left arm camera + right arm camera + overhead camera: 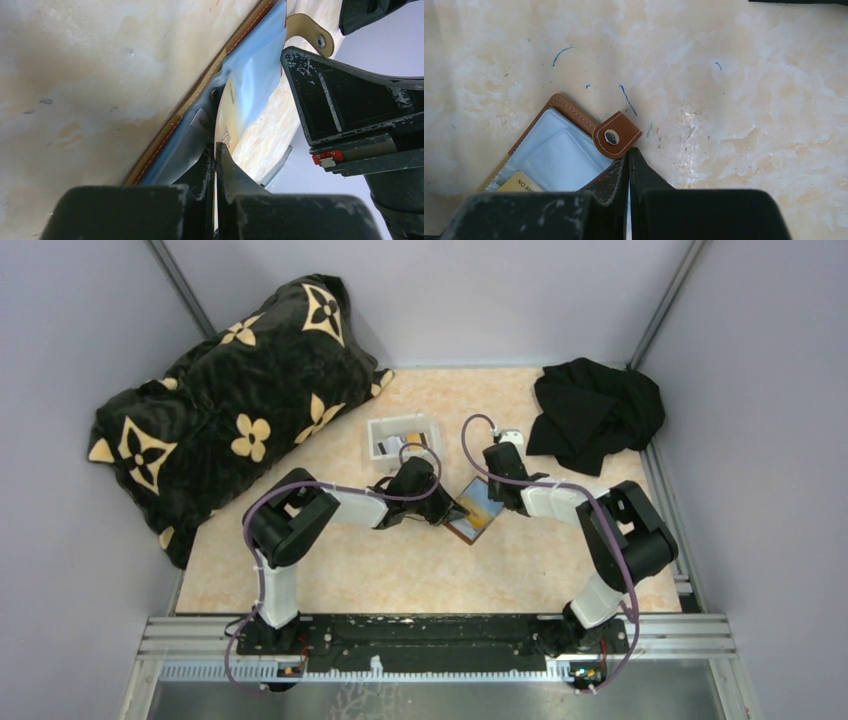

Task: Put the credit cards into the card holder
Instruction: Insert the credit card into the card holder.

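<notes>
Card holder (pixel 478 512) is seen lying open on the table (pixel 400 570), between the two grippers; a gold-tan card (pixel 228 120) is pinched edge-on by the closed fingers of the left gripper (pixel 215 151), its far end tucked under a clear pocket; the right gripper (pixel 629 157) is closed on the holder's edge beside the snap tab (pixel 616 136); further cards (pixel 415 440) are seen in the white tray (pixel 372 433) behind.
</notes>
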